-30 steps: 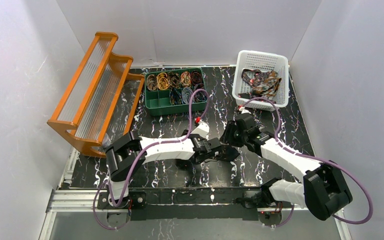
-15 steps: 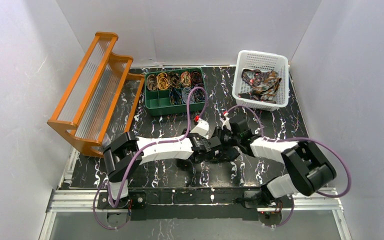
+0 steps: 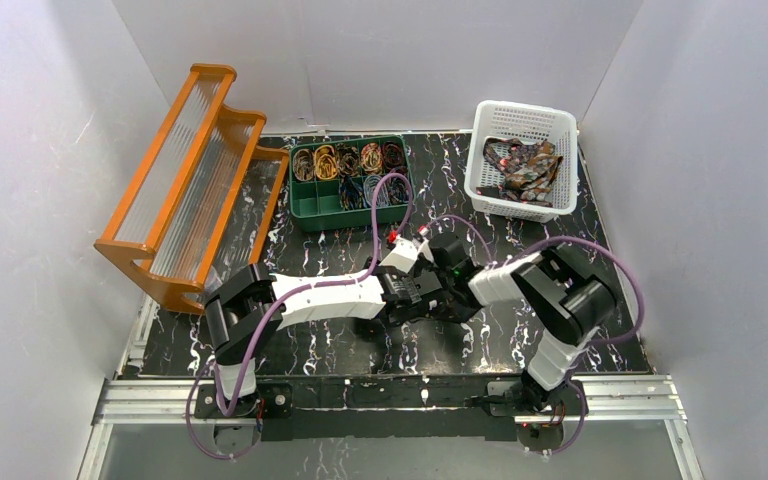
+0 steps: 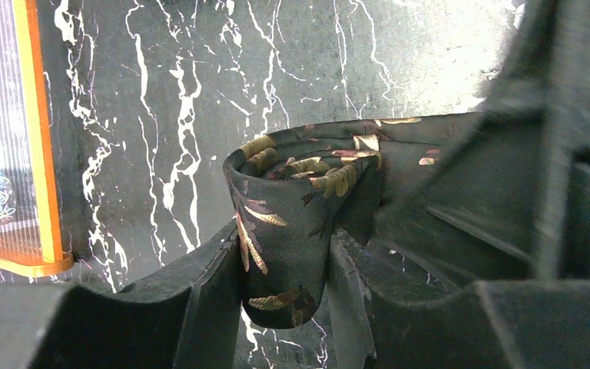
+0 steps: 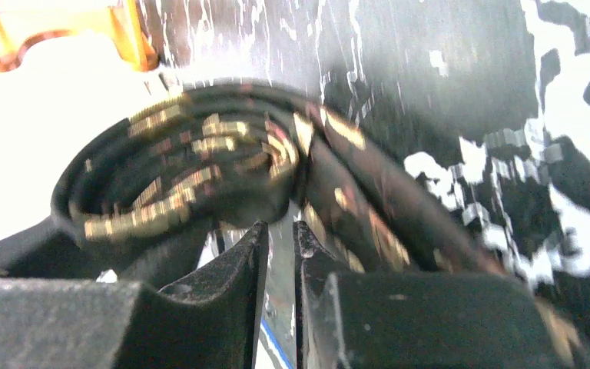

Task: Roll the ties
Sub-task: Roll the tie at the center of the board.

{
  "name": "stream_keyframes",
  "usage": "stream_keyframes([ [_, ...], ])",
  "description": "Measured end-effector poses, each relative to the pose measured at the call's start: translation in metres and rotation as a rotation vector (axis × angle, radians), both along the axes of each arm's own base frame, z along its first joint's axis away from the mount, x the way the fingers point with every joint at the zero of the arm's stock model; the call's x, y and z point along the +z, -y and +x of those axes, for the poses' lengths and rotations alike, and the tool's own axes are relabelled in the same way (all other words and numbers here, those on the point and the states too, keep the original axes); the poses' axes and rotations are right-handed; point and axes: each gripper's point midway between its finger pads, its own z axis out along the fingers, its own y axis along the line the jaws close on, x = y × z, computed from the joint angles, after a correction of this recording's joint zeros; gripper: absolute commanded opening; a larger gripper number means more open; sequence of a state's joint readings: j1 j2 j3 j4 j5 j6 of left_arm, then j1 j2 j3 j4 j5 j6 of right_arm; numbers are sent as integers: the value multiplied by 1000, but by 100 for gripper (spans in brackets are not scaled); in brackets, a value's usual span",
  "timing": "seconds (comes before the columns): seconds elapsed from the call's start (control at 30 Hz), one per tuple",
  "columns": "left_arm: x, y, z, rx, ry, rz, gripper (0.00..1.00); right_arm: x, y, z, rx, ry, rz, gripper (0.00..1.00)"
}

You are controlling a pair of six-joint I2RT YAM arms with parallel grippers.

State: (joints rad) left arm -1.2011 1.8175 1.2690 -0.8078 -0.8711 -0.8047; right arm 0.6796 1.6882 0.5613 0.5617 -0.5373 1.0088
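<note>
Inside left claw (image 4: 283,265), coiled tie (image 4: 292,192)

The rolled black fabric necktie (image 4: 284,223) carries gold feather-like marks, perhaps with reddish flecks, though that view is blurred. The black worktop (image 3: 310,345) has white marble veining. There is an orange ribbed plastic rack (image 3: 185,180) and a green compartment tray (image 3: 312,215). The white lattice basket (image 3: 525,110) holds brown-and-red patterned neckties (image 3: 525,168).

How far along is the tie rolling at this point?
Done: rolled ties sit in the green tray. In hand: left end effector clamps a half-coiled dark gold-patterned tie, right end effector at the coil. Left: loose ties heaped in the white basket.
</note>
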Motion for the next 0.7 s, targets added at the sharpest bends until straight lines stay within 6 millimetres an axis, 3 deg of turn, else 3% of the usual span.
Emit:
stream_keyframes([
  [0.17,-1,5,0,-6,-5,-18,37,-5,-25,19,7,1,-7,24],
  [0.4,-2,6,-1,-15,-17,-17,38,-12,-36,21,36,-22,-5,25],
  [0.6,-3,6,-1,-11,-14,-20,38,-14,-35,21,42,-12,-26,29],
  [0.7,-3,5,0,-4,-9,-26,38,-3,-29,23,30,28,-52,31],
])
